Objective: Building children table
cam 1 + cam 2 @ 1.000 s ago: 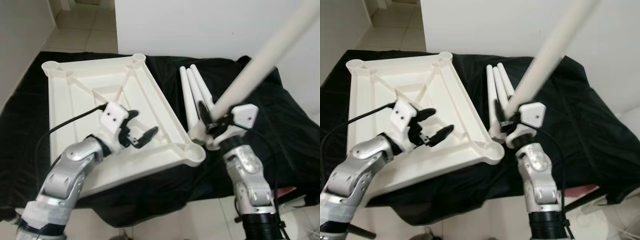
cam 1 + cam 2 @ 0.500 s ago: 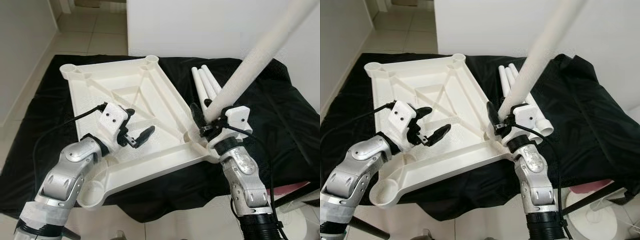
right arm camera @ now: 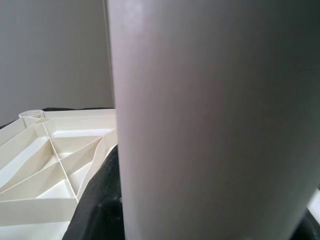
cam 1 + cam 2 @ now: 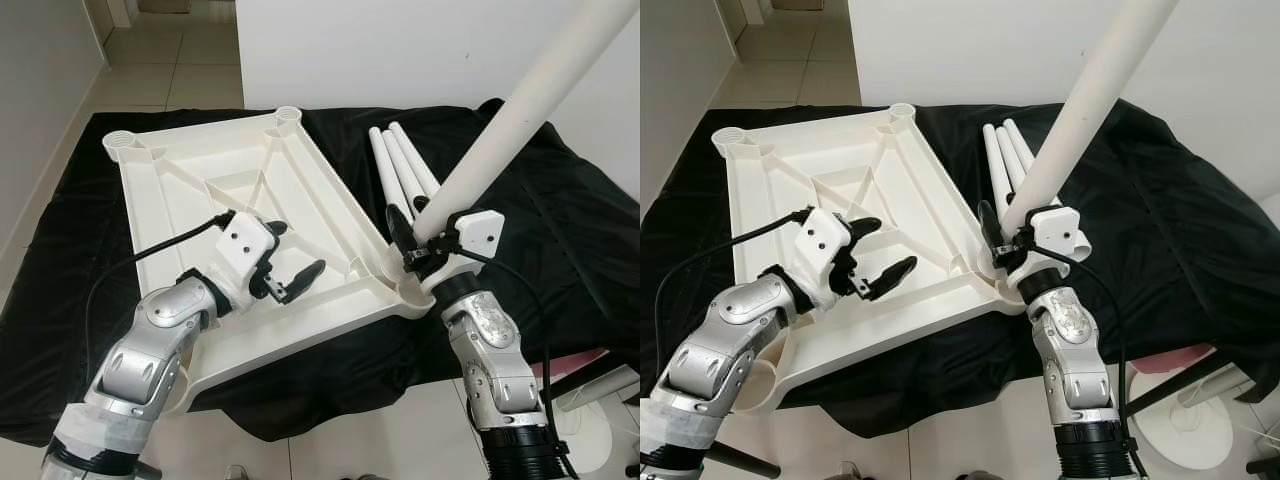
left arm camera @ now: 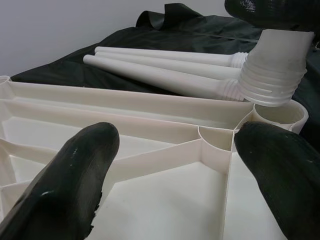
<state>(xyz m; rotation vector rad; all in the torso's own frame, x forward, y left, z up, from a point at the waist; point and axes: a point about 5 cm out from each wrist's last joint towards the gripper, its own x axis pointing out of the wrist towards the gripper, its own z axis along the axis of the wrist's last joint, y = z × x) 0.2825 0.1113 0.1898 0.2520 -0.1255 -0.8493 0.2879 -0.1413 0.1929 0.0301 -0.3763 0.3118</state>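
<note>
The tabletop lay upside down at centre left of the head views, ribs up, on a worktop under a black cloth. The right hand was clamped on a white leg that slanted up to the upper right, its threaded end just above the corner socket at lower centre. Three spare legs lay beside the top's right edge. The left hand hovered over the ribs, fingers apart and holding nothing. The leg looked tilted, so to seat it well it likely needed standing square over the socket before turning, with the left hand pressing the top down against the twist; a slanted start risked cross-threading.
</note>
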